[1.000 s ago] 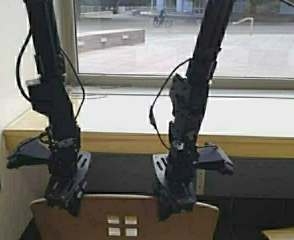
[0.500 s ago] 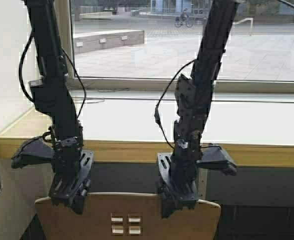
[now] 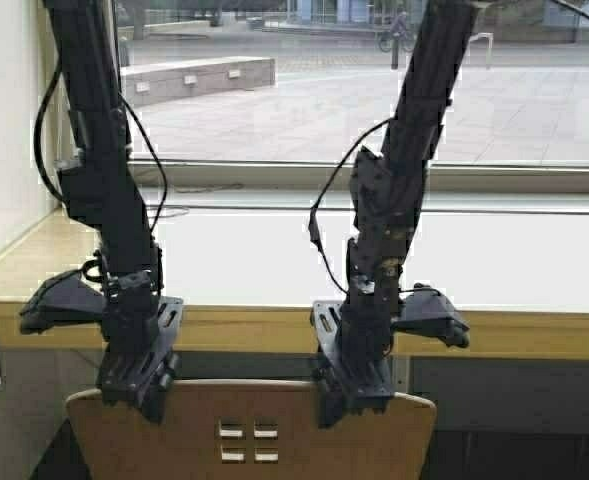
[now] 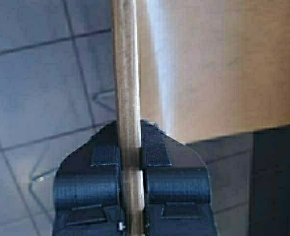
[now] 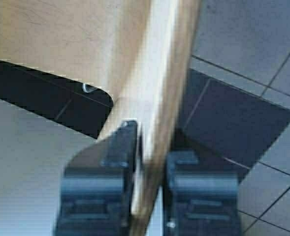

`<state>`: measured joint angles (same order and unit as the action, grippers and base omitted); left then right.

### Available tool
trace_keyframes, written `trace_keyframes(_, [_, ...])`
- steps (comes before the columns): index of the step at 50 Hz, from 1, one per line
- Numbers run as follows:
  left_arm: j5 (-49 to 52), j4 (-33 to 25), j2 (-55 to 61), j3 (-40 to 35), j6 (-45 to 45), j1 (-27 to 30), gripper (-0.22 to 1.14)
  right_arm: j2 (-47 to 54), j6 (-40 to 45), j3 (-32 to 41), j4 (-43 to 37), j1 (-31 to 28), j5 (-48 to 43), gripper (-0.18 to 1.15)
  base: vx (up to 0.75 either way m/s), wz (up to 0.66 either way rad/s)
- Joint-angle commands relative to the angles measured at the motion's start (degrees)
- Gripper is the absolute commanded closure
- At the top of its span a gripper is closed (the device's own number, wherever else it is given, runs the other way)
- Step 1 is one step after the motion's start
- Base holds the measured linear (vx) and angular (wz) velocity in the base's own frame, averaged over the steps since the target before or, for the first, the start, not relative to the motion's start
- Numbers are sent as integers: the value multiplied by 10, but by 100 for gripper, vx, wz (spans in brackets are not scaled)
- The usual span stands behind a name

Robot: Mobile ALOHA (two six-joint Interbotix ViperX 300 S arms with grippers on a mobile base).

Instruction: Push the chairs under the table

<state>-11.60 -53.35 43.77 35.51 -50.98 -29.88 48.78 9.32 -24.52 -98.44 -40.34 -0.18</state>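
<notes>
Your left hand [image 3: 134,385] clamped on chair [image 3: 251,436] backrest top edge, left end. Right hand [image 3: 352,392] gripping same edge, right of 4 cutouts [image 3: 248,444]. Chair sits just before desk [image 3: 274,262], backrest below wood front edge. Wrist views: fingers [image 4: 88,179] [image 5: 108,177] pinch plywood both sides.

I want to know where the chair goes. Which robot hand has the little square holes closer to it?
The right gripper. The four square holes in the chair back sit a bit closer to it than to the left gripper. Both are clamped on the top edge.
</notes>
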Motion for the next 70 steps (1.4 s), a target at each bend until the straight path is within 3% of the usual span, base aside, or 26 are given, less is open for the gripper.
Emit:
trace_keyframes(1, [-6, 15, -11, -34, 30, -1, 86, 14, -26, 11, 33, -4, 1, 91, 25, 10])
trace_keyframes(70, [14, 32, 35, -91, 51, 7, 86, 40, -29, 18, 91, 32, 5, 91, 18, 0])
